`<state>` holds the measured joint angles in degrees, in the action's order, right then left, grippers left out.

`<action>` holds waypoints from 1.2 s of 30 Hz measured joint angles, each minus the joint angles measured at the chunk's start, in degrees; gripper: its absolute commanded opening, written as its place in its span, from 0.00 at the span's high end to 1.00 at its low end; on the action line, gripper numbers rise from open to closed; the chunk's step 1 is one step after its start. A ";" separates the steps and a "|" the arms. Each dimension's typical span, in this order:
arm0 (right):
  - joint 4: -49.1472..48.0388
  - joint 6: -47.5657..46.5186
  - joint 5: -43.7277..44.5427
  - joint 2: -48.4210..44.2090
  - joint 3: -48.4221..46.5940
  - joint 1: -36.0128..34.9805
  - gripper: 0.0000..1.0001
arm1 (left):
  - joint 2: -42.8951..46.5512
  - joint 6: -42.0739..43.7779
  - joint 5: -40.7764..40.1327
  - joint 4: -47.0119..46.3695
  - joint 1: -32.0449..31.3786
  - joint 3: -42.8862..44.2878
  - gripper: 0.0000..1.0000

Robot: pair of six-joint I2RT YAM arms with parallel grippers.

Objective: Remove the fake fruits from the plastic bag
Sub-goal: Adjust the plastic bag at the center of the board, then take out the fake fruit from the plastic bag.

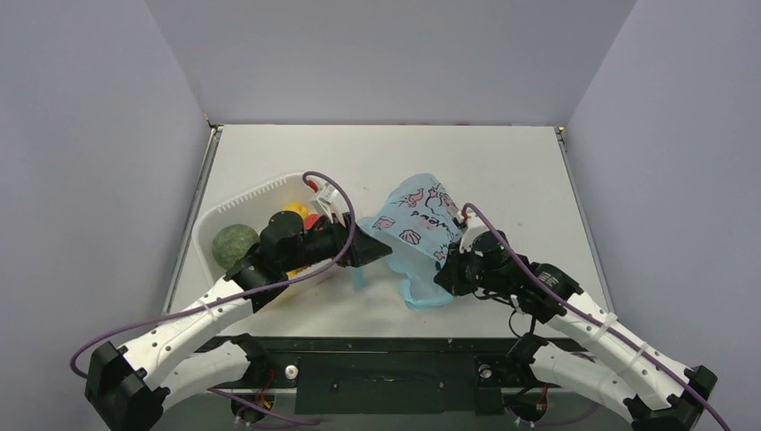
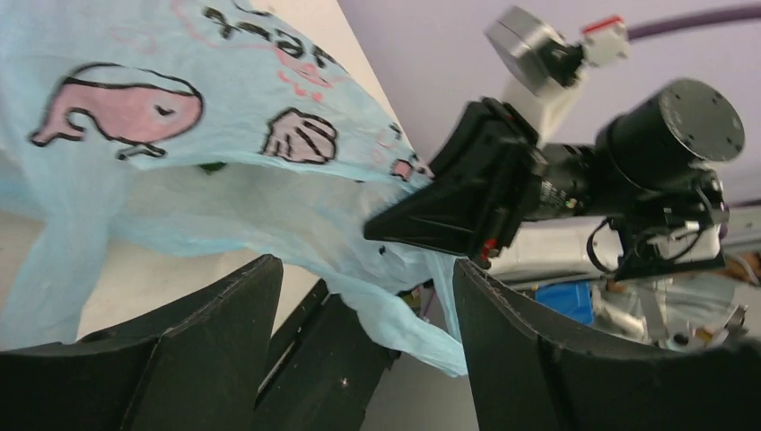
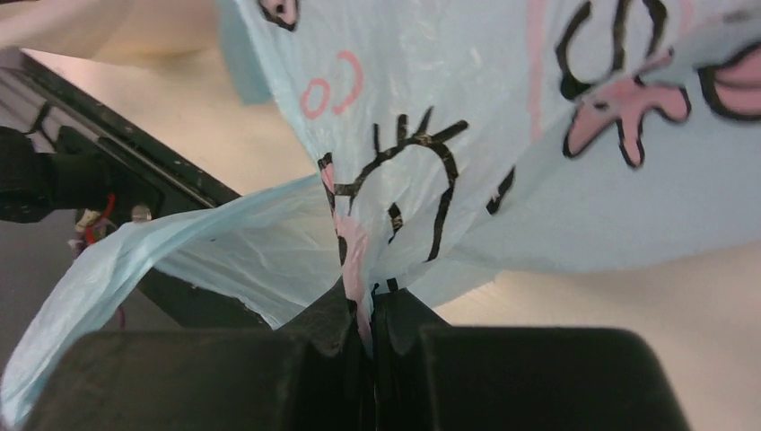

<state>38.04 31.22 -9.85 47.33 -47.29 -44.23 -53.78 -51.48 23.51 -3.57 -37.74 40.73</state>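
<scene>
The light-blue plastic bag (image 1: 417, 220) with pink prints lies bunched mid-table. My right gripper (image 1: 451, 269) is shut on its near edge; in the right wrist view the film is pinched between the jaws (image 3: 370, 305). My left gripper (image 1: 375, 250) is at the bag's left side, open (image 2: 366, 265), and a strip of the bag (image 2: 404, 314) hangs between its fingers (image 2: 224, 314) untouched. A small dark green spot (image 2: 211, 167) shows under a fold. A red fruit (image 1: 311, 221) lies in the tub, partly hidden by my left arm. No other fruit shows in the bag.
A white tub (image 1: 215, 220) stands at the left with a large green melon (image 1: 233, 243) and a yellow piece (image 1: 293, 215). My left arm reaches across its near rim. The table's front rail (image 1: 386, 346) runs just in front of the bag's near end.
</scene>
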 measured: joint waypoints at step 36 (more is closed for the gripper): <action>18.10 11.56 20.31 -9.90 2.10 0.00 1.00 | -47.19 14.73 -61.53 -48.41 -39.23 -0.28 0.39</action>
<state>56.14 42.78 10.46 37.43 -45.19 -44.23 -100.97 -36.75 -38.02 -51.99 -76.97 40.45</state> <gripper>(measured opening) 0.003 0.586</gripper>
